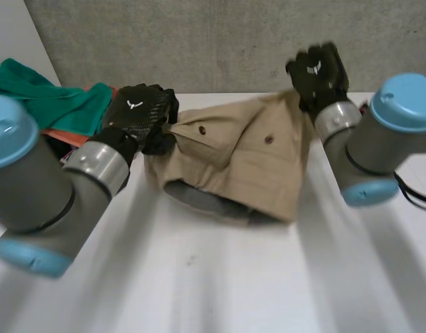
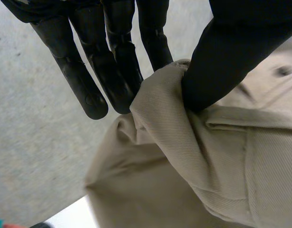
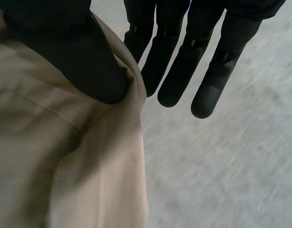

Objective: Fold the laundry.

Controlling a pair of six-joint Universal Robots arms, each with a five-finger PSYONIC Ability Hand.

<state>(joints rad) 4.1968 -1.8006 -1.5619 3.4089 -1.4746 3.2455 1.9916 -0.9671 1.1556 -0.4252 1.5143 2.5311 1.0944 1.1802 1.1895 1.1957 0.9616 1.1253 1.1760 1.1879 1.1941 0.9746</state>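
Note:
A tan pair of shorts [image 1: 234, 159] with two dark buttons hangs lifted off the white table [image 1: 220, 277], held up between both hands. My left hand [image 1: 137, 114] pinches the garment's left top corner; in the left wrist view its thumb [image 2: 227, 52] presses the tan cloth [image 2: 184, 156] against the straight fingers [image 2: 108, 57]. My right hand [image 1: 317, 73] holds the right top corner higher up; in the right wrist view its thumb [image 3: 79, 57] clamps the cloth's edge [image 3: 89, 166] against the fingers [image 3: 184, 61]. The lower edge of the shorts hangs clear of the table.
A green garment [image 1: 46, 97] lies on an orange one [image 1: 67, 135] at the table's far left, behind my left arm. A grey wall [image 1: 220, 41] runs along the table's back edge.

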